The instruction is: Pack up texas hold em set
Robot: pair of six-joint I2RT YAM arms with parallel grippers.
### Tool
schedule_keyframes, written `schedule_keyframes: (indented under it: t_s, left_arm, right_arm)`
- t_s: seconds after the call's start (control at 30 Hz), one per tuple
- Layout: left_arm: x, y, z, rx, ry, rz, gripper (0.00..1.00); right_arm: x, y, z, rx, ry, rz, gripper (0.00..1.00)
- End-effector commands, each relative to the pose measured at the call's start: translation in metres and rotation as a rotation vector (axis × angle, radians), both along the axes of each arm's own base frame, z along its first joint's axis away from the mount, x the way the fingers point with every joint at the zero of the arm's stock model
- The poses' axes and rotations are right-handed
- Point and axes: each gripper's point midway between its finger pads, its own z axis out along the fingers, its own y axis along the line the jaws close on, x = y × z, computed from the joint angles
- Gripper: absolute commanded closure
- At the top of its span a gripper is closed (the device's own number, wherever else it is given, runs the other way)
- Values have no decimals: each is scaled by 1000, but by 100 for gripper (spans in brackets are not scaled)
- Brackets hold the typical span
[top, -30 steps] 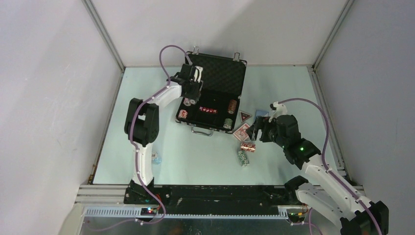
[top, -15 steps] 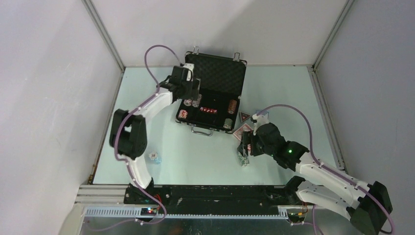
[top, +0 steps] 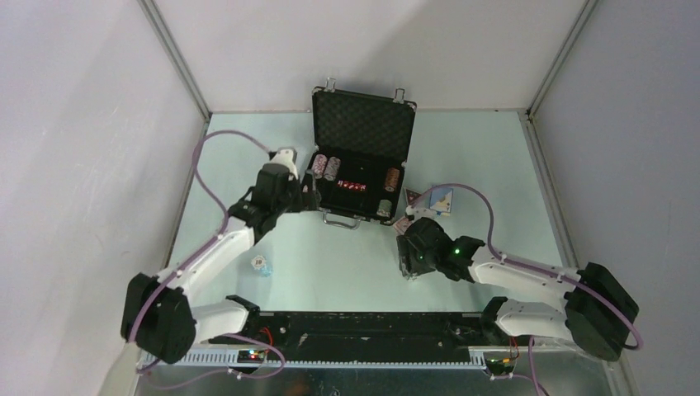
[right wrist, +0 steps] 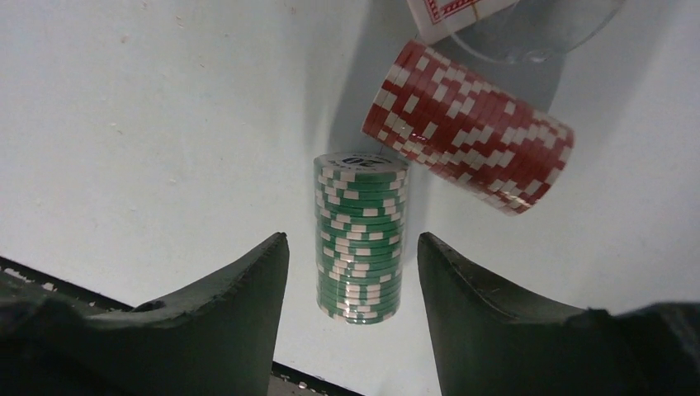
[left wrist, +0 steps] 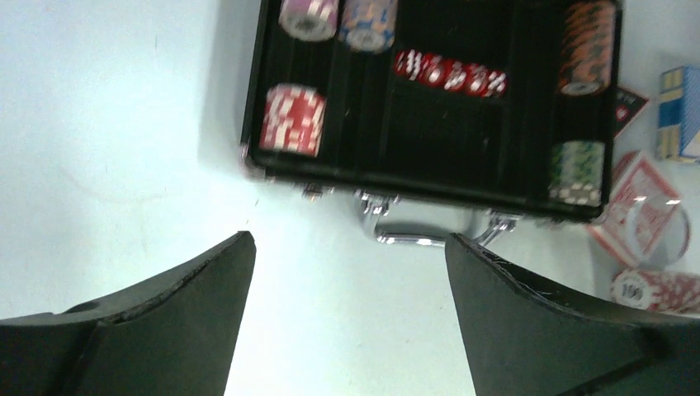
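Note:
The black briefcase [top: 364, 132] lies open at the back, its lid up. In the left wrist view its tray [left wrist: 429, 132] holds several chip stacks and a row of red dice [left wrist: 450, 73]. My left gripper [top: 307, 198] [left wrist: 348, 243] is open and empty, just in front of the case's left corner and its metal handle [left wrist: 421, 238]. My right gripper [top: 408, 262] [right wrist: 352, 241] is open with a finger on either side of a lying green chip stack [right wrist: 361, 235], not touching it. A red chip stack [right wrist: 468, 128] lies just beyond. The red deck [left wrist: 644, 206], blue deck [top: 440, 198] and triangular piece [top: 413, 196] lie right of the case.
A small chip stack [top: 261, 265] stands on the table near the left arm. A clear round cover [right wrist: 545, 33] lies by the red deck. The metal frame rail [top: 363, 318] runs along the near edge, in front of the green stack.
My left gripper let go of a chip stack in the case's far left corner and drew back toward the near left. My right gripper moved left and down over the green stack.

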Motion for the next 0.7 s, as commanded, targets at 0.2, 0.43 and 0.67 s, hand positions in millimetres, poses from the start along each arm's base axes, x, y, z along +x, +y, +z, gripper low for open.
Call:
schedule_keyframes:
  t_s: [0.2,0.43,0.67]
  left_arm:
    - [-28,33,-5,-37,-93,146,7]
    - [-41,60,-18,8,-166,222,8]
    - [-58,79,-10,17,-246,267,8]
  right_arm:
    - [-1,25,-17,12,35,-11,53]
    - [6,52,15,80,-19,11,66]
    - [50,85,88,206,-205,7,72]
